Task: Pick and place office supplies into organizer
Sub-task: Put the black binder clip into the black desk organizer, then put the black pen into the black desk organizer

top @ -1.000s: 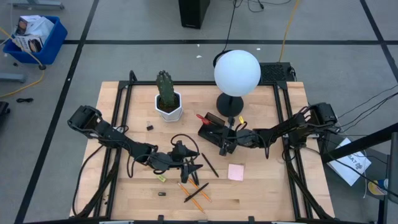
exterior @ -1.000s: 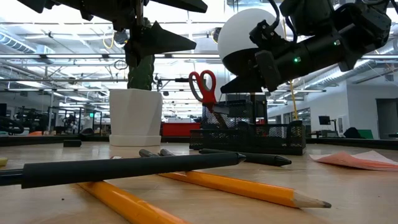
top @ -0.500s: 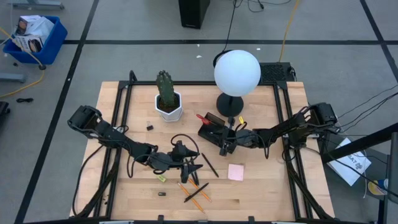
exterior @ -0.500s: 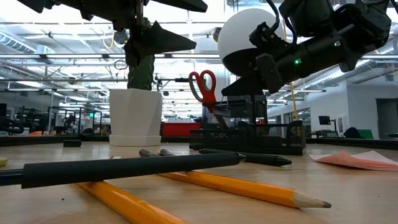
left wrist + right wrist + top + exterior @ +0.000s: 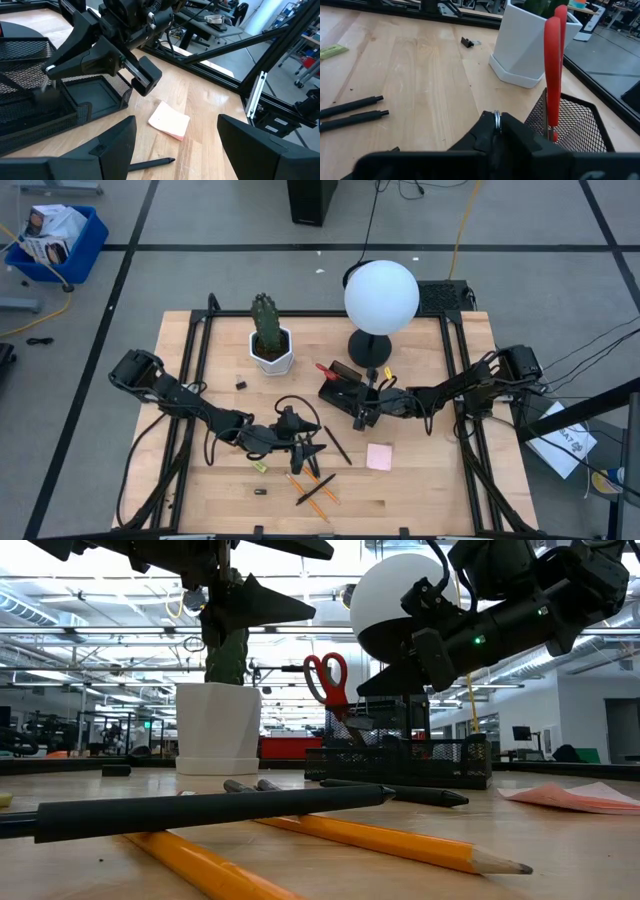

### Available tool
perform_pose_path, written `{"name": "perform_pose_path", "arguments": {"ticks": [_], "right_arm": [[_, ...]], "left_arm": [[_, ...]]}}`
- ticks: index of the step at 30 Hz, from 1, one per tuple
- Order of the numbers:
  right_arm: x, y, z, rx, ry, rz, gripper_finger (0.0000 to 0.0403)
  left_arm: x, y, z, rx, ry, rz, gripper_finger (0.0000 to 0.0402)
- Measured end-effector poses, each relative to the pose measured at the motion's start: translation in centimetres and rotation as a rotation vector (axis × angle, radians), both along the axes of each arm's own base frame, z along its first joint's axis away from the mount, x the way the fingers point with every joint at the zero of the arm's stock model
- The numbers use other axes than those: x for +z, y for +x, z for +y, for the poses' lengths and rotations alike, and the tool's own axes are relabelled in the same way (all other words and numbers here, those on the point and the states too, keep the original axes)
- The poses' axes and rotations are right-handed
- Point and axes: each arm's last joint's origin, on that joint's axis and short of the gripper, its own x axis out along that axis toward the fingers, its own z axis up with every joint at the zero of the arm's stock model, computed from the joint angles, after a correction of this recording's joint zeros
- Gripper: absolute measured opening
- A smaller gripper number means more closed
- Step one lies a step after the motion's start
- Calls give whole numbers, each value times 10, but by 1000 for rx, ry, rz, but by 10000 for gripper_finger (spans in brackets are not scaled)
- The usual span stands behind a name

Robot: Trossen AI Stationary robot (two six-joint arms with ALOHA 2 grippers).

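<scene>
The black mesh organizer (image 5: 342, 392) sits at mid-table, with the red-handled scissors (image 5: 328, 680) standing upright in it. My right gripper (image 5: 362, 414) hovers just above its middle, starting to open. My left gripper (image 5: 308, 450) is open and hangs above the black pens (image 5: 337, 445) and orange pencils (image 5: 315, 492), which lie flat on the wood. The pink sticky-note pad (image 5: 379, 456) lies to the right of them. A yellow piece (image 5: 259, 467) and two black clips (image 5: 241, 385) (image 5: 260, 491) lie loose on the table. My right gripper is letting go of a small item between its fingertips, of which only a silver wire loop (image 5: 496, 117) shows; the fingers hide the rest. The fingers slant down from the table's right side, and the item is being let go above the organizer.
The white hexagonal cactus pot (image 5: 271, 345) stands left of the organizer, and the lamp's white globe (image 5: 380, 298) and black base (image 5: 369, 348) stand right behind it. Bare wood lies at the near right, around the sticky pad (image 5: 169, 120). Black frame rails run along both table sides.
My right gripper has sunk a little toward the organizer, just starting to open. The left arm and the things on the table have stayed put.
</scene>
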Motion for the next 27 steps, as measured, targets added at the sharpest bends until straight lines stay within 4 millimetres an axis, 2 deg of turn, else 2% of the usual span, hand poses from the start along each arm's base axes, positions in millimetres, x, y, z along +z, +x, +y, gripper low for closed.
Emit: {"name": "perform_pose_path", "arguments": {"ticks": [5,10,18,27], "right_arm": [[0,0,-1,-31,9,-6,79],[0,0,-1,-31,9,-4,103],[0,0,1,-26,13,-6,109],[0,-2,19,65,28,-4,110]], "left_arm": [[0,0,0,0,-1,0,285],[0,0,0,0,-1,0,285],[-1,0,0,0,3,8,285],[-1,-1,-1,-28,3,12,285]]}}
